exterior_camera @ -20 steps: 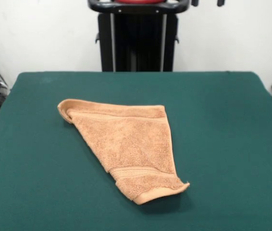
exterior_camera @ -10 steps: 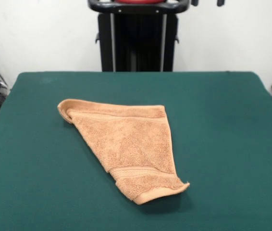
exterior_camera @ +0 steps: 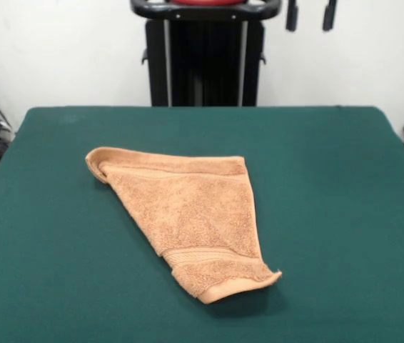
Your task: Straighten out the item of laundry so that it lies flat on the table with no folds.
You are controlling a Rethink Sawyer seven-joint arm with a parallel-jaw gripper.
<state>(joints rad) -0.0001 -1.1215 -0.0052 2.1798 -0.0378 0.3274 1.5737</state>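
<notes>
Gripper: the gripper (exterior_camera: pixel 310 16) hangs at the top of the front view, high above the far part of the table (exterior_camera: pixel 330 171) and off to the picture's right of the towel. Two dark fingers (exterior_camera: pixel 292 16) show with a clear gap between them — spread, nothing held.

Why it is there: my guess is that it sits up and clear so the cloth can be seen whole before a corner is chosen. It touches nothing.

Towel, place: the item of laundry (exterior_camera: pixel 188 214) lies near the middle of the table, a little toward the picture's left, with bare green felt all round it and no edge hanging off.

Towel, shape: not flat. It reads as a rough triangle — one long side running along the far edge, and the cloth narrowing to a point toward the camera. That outline suggests it is doubled over on a diagonal.

Towel, details: orange-tan terry, a woven band crossing near the close tip and another along the far edge. The far left corner is curled up into a small roll, and the near tip lifts slightly, throwing a shadow on the felt. No label shows.

Task standing: unfolding not yet begun, as I judge it; the upper layer has to be drawn back off the lower one.

Likely grip point: the raised near tip or the rolled far-left corner — both stand proud of the table.
</notes>
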